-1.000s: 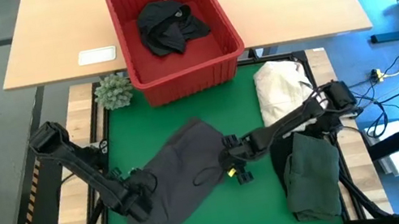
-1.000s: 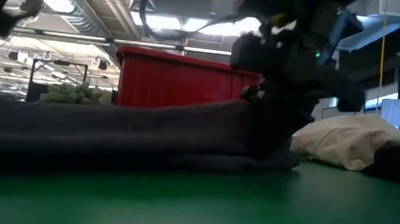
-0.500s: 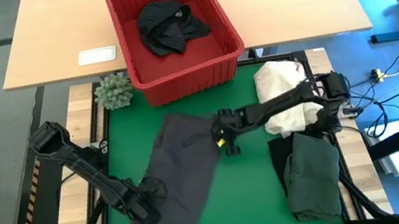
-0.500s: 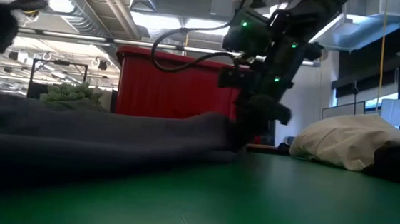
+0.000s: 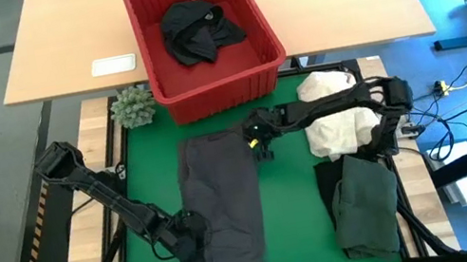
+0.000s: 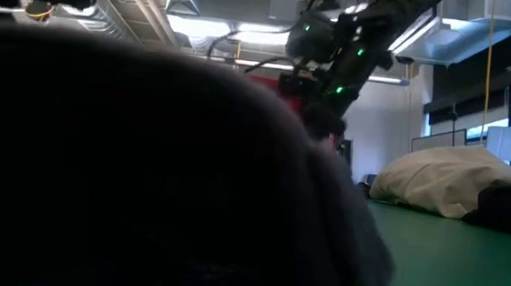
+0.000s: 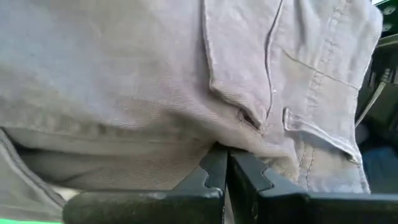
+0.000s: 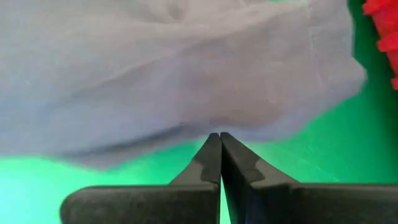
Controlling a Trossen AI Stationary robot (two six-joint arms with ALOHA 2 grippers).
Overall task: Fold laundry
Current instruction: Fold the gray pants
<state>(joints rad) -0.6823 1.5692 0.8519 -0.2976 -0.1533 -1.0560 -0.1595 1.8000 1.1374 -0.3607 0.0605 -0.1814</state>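
Observation:
A dark grey garment (image 5: 223,200) of the laundry lies lengthwise on the green mat (image 5: 292,217), from near the red basket (image 5: 268,40) to the near edge. My left gripper (image 5: 192,251) is shut on its near left part. My right gripper (image 5: 258,143) is shut on its far right corner. A black garment (image 5: 196,29) lies in the basket. A folded dark green garment (image 5: 364,204) lies at the near right. In the low view the grey cloth (image 6: 144,171) fills the left, with my right gripper (image 6: 323,121) behind it. My left gripper pinches the grey garment at its near left edge, on cloth by a pocket seam (image 7: 219,144), between its two fingers, slanting down. One layer or several, I cannot tell. The rest of the garment lies on the mat. My right gripper pinches the garment's far right corner at its edge (image 8: 214,127) between its two fingers, slanting down from the table's right. That edge is raised a little over the mat, and the cloth beyond it lies slack.
A cream-white cloth heap (image 5: 332,114) lies at the far right of the mat, close to my right arm. A small green plant (image 5: 133,106) stands left of the basket, and a white card (image 5: 113,65) lies on the wooden table behind.
My right gripper has carried its corner toward the far edge, and my left gripper has gone toward the near edge and the right while turning. The grey garment has turned about, from slanting across the mat to lying lengthwise, near to far.

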